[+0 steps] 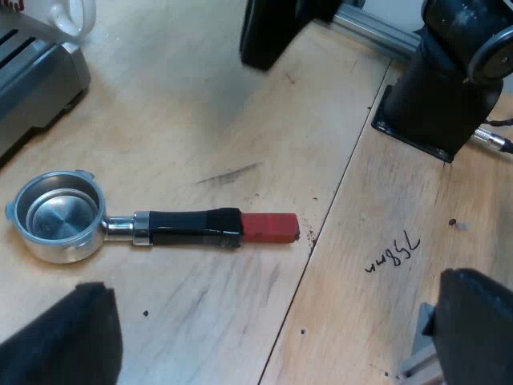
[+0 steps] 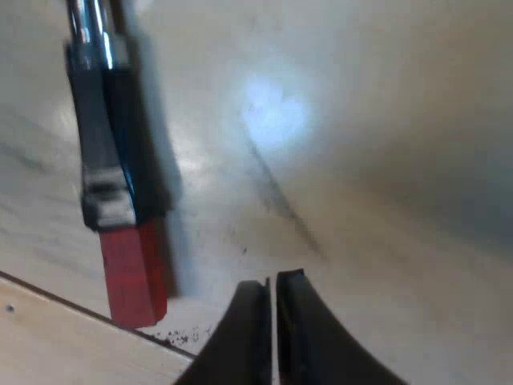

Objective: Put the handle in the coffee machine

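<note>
The metal holder lies flat on the wooden table, its round basket [image 1: 60, 215] facing up and showing nothing inside. Its dark handle [image 1: 192, 227] ends in red [image 1: 270, 228]. My left gripper [image 1: 268, 345] hovers over the table short of the handle, open, its fingers [image 1: 68, 337] spread wide with nothing between them. In the right wrist view the handle [image 2: 104, 136] and its red end [image 2: 132, 277] lie close by. My right gripper [image 2: 271, 325] is shut on nothing, raised well above the table and apart from the red end.
The espresso machine's grey corner [image 1: 36, 88] stands beyond the basket, with a white mug [image 1: 74, 16] on it. An arm's black base [image 1: 445, 88] is bolted to the table past a seam between boards. A dark blurred shape [image 1: 276, 28] hangs over the far table.
</note>
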`<move>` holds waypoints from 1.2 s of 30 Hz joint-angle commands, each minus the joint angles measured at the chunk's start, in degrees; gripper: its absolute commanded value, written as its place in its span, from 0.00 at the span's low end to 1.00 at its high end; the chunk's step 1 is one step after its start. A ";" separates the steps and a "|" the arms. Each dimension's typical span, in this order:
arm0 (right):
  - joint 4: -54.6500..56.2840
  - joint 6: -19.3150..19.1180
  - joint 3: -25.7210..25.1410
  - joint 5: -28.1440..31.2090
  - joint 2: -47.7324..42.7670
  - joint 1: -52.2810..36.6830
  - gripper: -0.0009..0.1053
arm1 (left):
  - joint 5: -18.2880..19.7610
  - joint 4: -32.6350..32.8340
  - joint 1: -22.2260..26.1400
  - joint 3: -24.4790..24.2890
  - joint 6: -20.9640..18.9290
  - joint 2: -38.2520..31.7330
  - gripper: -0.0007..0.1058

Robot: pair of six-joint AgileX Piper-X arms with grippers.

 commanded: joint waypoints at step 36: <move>-21.01 17.00 12.68 -0.77 14.00 10.48 0.01 | 2.79 -0.65 -0.32 -0.37 0.31 0.04 0.75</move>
